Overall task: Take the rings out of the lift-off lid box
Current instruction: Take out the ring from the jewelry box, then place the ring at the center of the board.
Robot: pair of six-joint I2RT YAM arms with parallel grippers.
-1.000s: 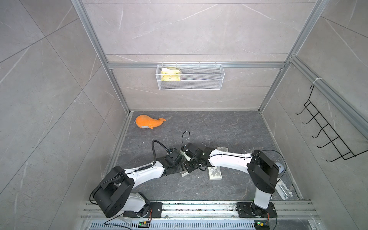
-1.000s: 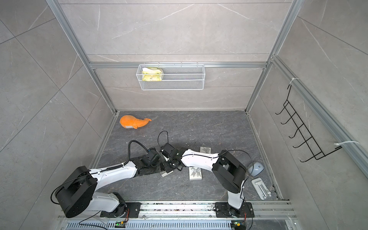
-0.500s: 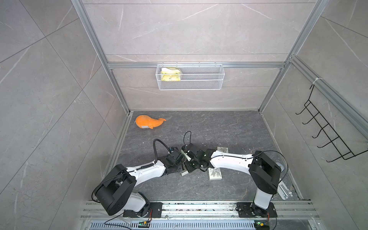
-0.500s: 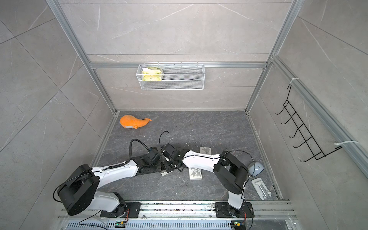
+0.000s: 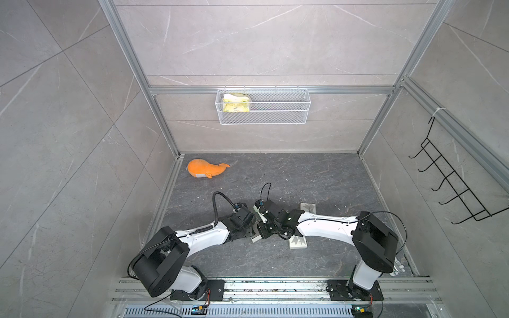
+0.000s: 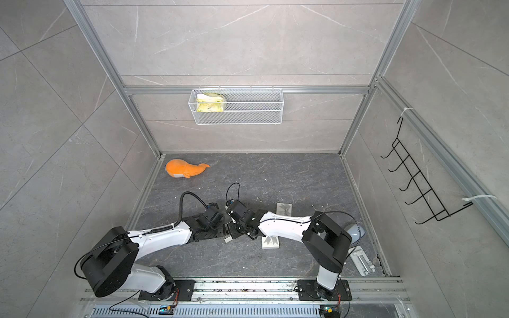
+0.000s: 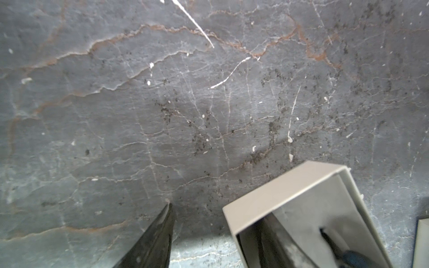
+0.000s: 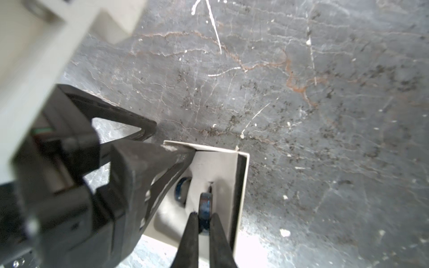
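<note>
Counter (image 5: 303, 179): dark veined stone, gritty. All the work is at the open box (image 8: 246, 185), the landmark for these notes.

Arms: left arm (image 5: 203, 239) and right arm (image 5: 325, 227) both reach low, and their wrists meet over the box. In both top views they hide most of it.

Box: white card, lid off, sitting flat on the counter.

Left claw (image 7: 218, 210): jaws apart and astride one box wall. One finger is inside the box. The other is outside with a sliver of counter showing between it and the card, so it brackets the wall without pinching it.

Right claw (image 8: 204, 215): reaches into the box beside the far wall, tips closed on a ring (image 8: 206, 204). The ring is dark, stands on edge and is caught across its band.

Second ring (image 8: 182, 191): on the box floor, just beside the held one and partly under the left finger. I cannot find a third ring.

Step in hand, as I judge it: lifting out the first ring.
- Raise it straight up along the wall and keep the pinch steady, since a thin band may twist out.
- Don't drag sideways until the ring clears the rim.
- The left claw should pin the wall so the light box doesn't ride up.
- Set the ring down well away from the box.
</note>
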